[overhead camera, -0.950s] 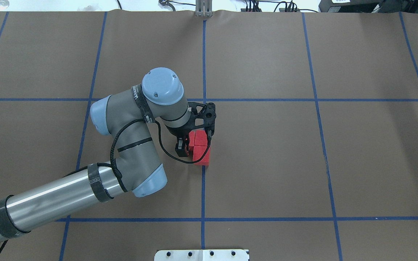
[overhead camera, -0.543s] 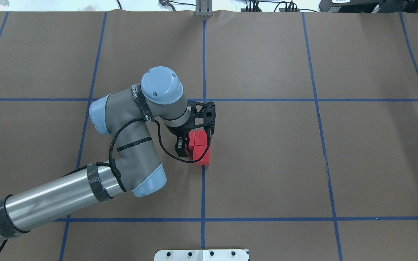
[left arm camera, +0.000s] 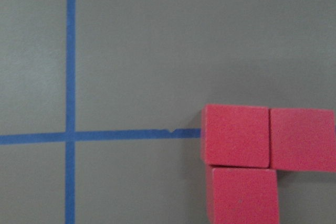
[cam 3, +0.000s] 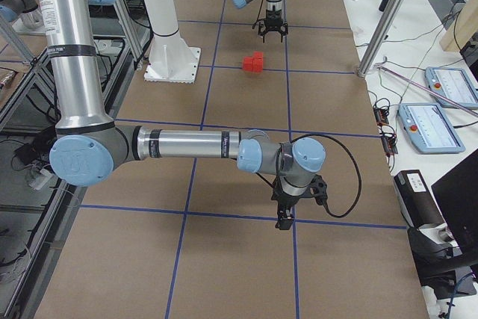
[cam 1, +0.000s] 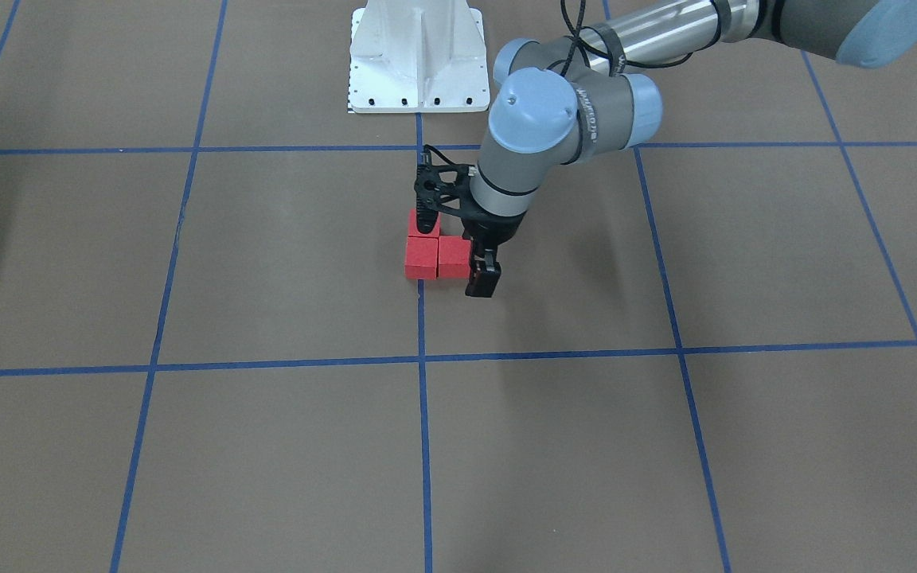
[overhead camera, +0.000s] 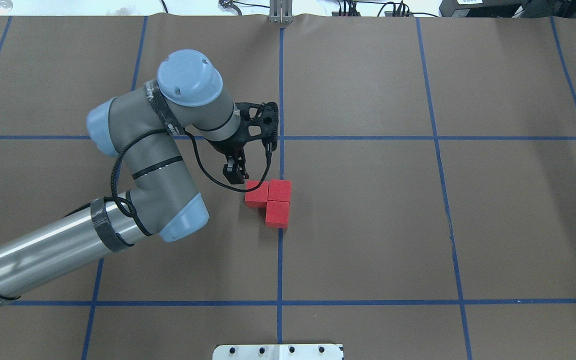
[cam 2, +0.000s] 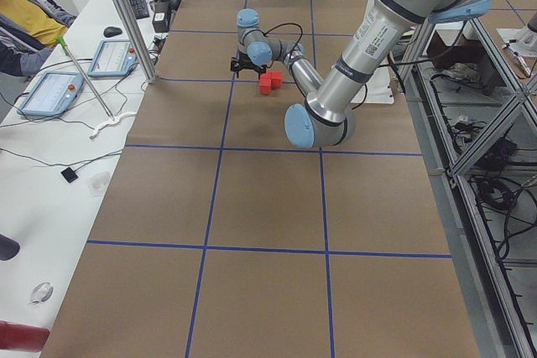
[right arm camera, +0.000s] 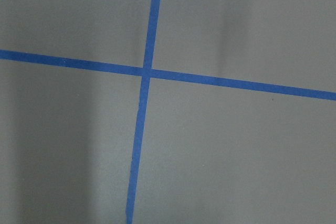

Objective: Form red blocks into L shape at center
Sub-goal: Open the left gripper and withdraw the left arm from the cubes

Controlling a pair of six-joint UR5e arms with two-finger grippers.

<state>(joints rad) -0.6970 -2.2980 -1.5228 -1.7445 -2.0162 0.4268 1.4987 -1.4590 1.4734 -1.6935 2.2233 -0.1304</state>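
Three red blocks sit touching in an L on the brown floor, over the middle blue tape line point(overhead camera: 280, 260). In the overhead view they are the corner block point(overhead camera: 280, 190), one left of it point(overhead camera: 257, 194) and one nearer point(overhead camera: 277, 214). They also show in the front view point(cam 1: 421, 255) and the left wrist view point(left arm camera: 236, 135). My left gripper point(overhead camera: 234, 174) is open and empty, raised just beside the L's left block; it also shows in the front view point(cam 1: 483, 280). My right gripper point(cam 3: 284, 218) hangs over a grid crossing far from the blocks; I cannot tell whether it is open or shut.
The white robot base plate point(cam 1: 419, 56) stands at the table's near edge behind the blocks. The left arm's elbow and forearm point(overhead camera: 133, 165) hang over the squares left of center. A bench with tablets runs along the table's far side.
My left gripper has let go of the third block, lifted and moved a little aside. All three blocks now lie uncovered in the L.
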